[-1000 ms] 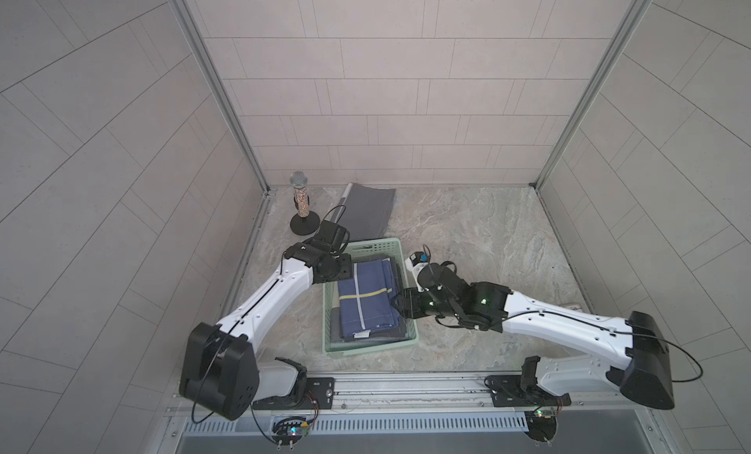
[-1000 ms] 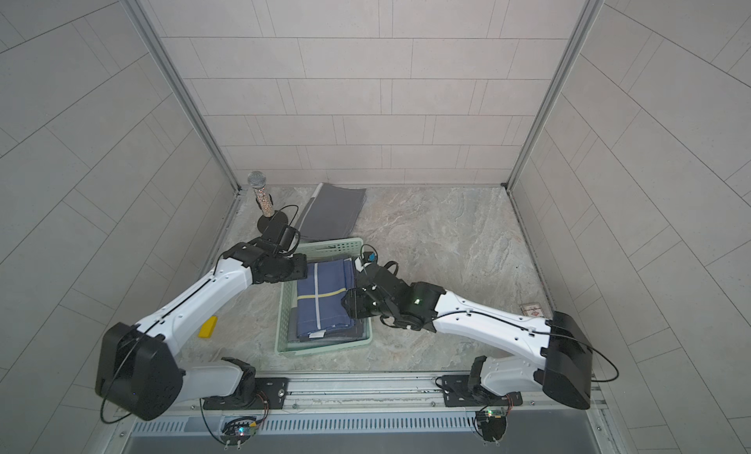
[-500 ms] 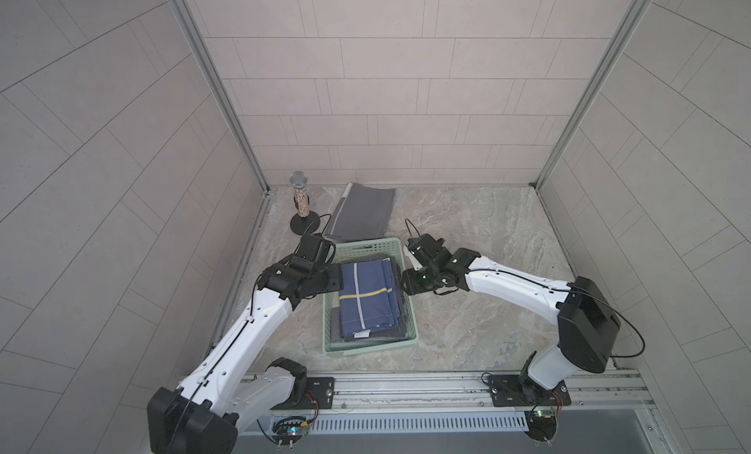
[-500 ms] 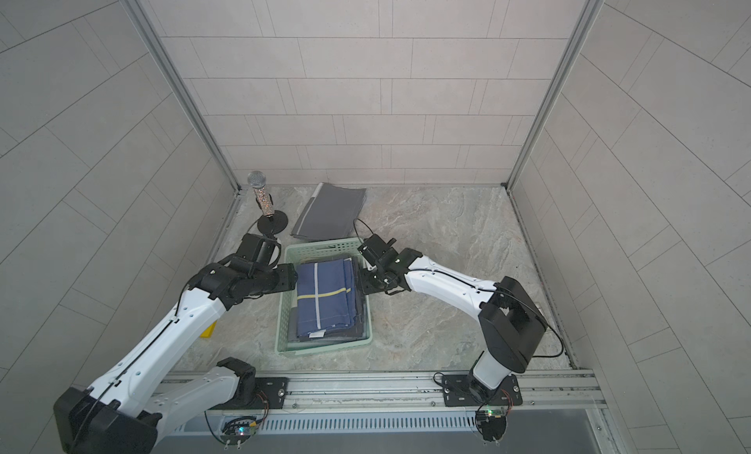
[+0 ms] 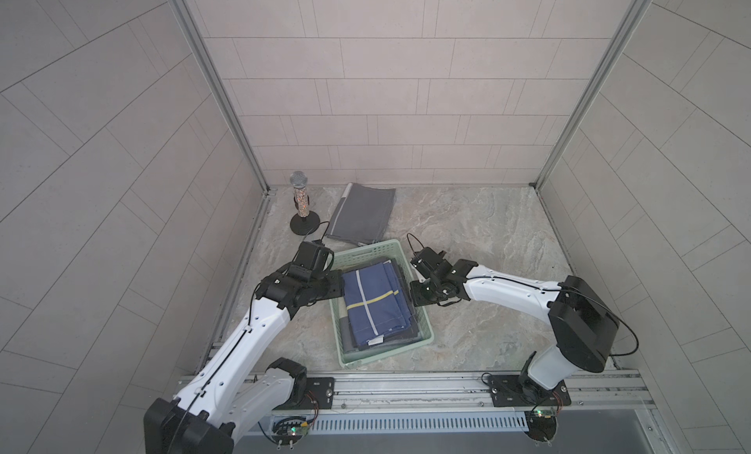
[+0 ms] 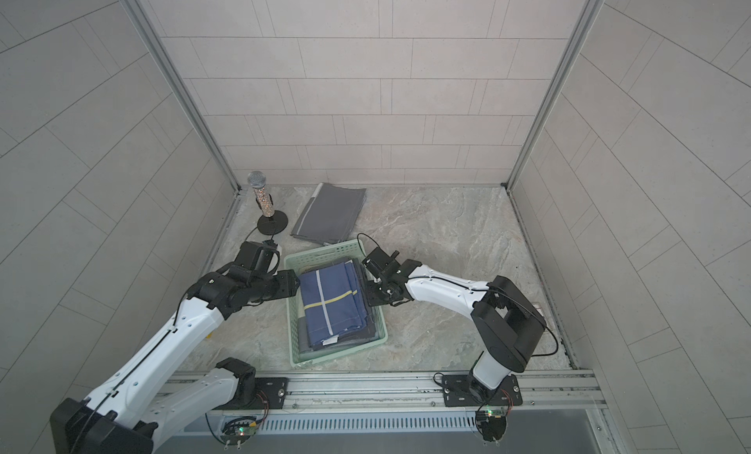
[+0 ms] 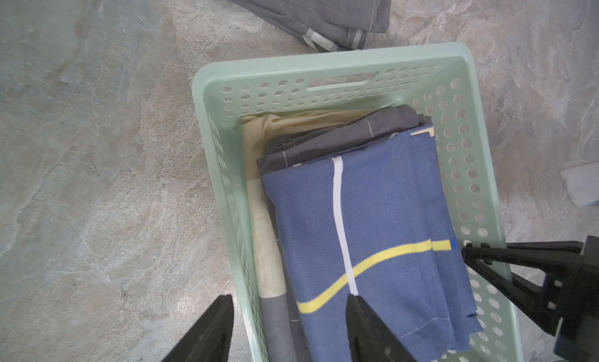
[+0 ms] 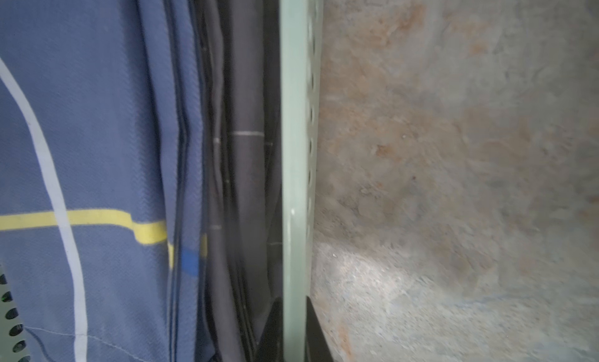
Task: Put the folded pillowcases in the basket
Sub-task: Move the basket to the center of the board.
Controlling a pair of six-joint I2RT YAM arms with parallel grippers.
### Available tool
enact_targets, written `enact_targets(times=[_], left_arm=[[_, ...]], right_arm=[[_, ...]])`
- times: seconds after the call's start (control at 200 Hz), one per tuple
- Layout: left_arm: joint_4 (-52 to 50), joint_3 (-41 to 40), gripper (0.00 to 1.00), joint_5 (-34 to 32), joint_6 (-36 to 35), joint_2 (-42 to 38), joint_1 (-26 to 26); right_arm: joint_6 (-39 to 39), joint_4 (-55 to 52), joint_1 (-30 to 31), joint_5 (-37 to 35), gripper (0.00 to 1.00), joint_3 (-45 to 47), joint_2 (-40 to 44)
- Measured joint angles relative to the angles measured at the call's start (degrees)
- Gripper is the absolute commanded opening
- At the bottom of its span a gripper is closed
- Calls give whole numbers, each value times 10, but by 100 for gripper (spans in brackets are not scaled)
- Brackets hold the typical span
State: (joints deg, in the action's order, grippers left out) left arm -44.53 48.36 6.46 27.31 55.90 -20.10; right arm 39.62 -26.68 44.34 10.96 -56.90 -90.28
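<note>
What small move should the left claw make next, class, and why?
Probably close the left claw on the basket wall it straddles. Its jaws stand open, one finger outside the wall and one inside, over the blue pillowcase. The right claw is shut on the opposite wall, so closing would likely give a grip on both sides.

The basket (image 5: 382, 356) is coloured mint green and dotted with round holes, the pillowcase (image 5: 376, 305) is blue, crossed by a white and a yellow line, and the tabletop (image 5: 467, 228) is marbled beige-grey.
</note>
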Motion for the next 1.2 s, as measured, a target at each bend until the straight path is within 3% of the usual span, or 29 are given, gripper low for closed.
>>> enact_targets(times=[0.215, 0.345, 0.57, 0.751, 1.076, 1.101, 1.156, 1.201], left_arm=[[30, -2, 62, 15, 11, 3, 0], [61, -10, 62, 31, 25, 21, 0], [109, -13, 62, 54, 49, 64, 0], [126, 0, 61, 61, 51, 102, -1], [76, 178, 61, -16, -10, 259, -49], [75, 191, 62, -21, -15, 271, -51], [69, 214, 63, -33, -25, 294, -52], [65, 233, 63, -44, -31, 315, -52]], right_arm=[[-33, -81, -103, -49, 0, 68, 106], [-75, -129, -179, -80, 0, 63, 137], [-155, -161, -263, -104, 0, -10, 33], [-184, -173, -289, -115, 0, -72, -21], [-204, -193, -344, -162, 0, -80, -29], [-205, -194, -348, -165, 7, -81, -29], [-207, -198, -353, -171, 36, -83, -29], [-207, -202, -356, -183, 47, -85, -29]])
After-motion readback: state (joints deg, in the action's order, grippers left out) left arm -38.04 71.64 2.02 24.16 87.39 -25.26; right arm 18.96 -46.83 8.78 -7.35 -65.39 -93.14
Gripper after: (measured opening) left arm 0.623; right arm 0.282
